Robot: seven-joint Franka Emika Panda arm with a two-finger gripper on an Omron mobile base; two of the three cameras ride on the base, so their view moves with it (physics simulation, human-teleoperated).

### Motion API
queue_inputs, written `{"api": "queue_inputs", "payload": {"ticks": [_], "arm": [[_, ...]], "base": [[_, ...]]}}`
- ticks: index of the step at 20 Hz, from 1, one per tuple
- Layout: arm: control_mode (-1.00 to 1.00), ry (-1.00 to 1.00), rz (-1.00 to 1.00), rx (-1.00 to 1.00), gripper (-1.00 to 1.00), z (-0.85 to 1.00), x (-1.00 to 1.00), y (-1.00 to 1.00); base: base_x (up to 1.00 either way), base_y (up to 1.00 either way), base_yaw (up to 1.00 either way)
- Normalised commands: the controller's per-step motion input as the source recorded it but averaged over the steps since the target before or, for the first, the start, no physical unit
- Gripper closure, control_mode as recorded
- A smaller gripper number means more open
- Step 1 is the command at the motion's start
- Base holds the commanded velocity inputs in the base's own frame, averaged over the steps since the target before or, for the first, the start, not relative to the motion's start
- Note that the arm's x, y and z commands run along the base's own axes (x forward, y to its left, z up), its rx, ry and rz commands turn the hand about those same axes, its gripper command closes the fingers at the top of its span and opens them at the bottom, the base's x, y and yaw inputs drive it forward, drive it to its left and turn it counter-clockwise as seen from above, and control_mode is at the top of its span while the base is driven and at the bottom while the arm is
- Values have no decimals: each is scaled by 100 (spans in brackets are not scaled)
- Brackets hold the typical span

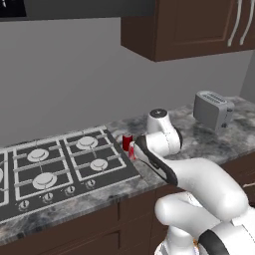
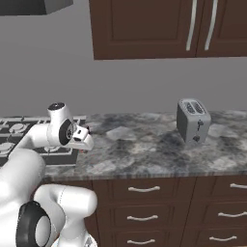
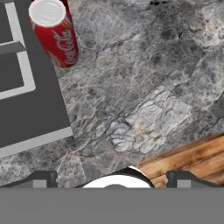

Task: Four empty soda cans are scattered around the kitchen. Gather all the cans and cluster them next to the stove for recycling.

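Clearly at least one soda can (image 1: 127,142) already stands upright on the grey marble worktop (image 1: 209,142), just beside the right edge of the stove (image 1: 60,167) in the left base view; the arm's wrist hides part of it, and a second patch of red shows at the wrist's edge, though I cannot tell whether that is another can. A silver toaster (image 1: 213,110) sits well apart, farther right.

From the right base view, the claw (image 2: 85,138) hangs low over the worktop (image 2: 144,144) at the stove's (image 2: 19,135) right edge, with the toaster (image 2: 193,120) off to the right.

Through the hand view, a red can (image 3: 56,35) with a silvery top and white script stands upright just beside the stove's (image 3: 26,109) dark border, apart from the fingertips (image 3: 41,180). The jaws stand wide apart with nothing between them. I judge this can delivered; how many of the four remain to fetch cannot be told.
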Motion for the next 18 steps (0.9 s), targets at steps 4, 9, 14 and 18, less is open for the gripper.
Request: {"api": "queue_inputs", "payload": {"ticks": [4,9,14,18], "arm": [[-100,0,0,0,-100,0,0,0],[100,0,0,0,-100,0,0,1],[100,0,0,0,-100,0,0,0],[100,0,0,0,-100,0,0,0]], "base": [[0,0,0],[2,0,-5],[0,0,-47],[0,0,-48]]}}
